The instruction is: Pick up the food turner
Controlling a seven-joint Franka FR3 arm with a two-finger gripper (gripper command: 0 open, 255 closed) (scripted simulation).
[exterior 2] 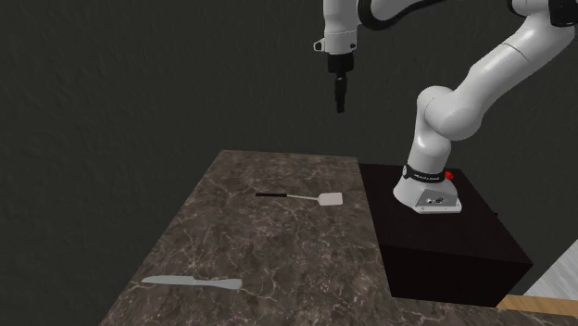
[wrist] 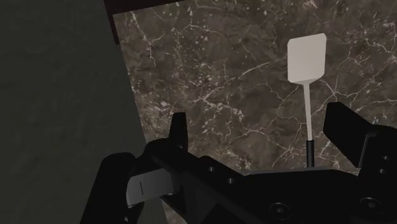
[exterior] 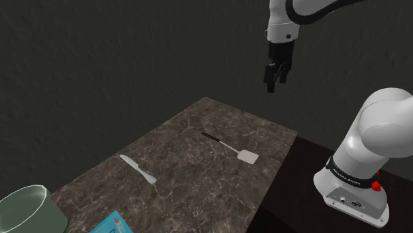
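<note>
Nothing done yet: my all-black two-finger hand hangs high over the dark marbled stone desk, fingers spread, empty. The flat white food turner with thin black handle lies untouched on the desk's end nearest the stand. Descent, grip and lift remain. A grey knife lies well apart; beyond it, perhaps a pale green bowl. Dark walls surround.

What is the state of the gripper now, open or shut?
Open. In the wrist view the fingers stand wide apart, clasping nothing; the gripper hangs high above the food turner on the counter.
</note>
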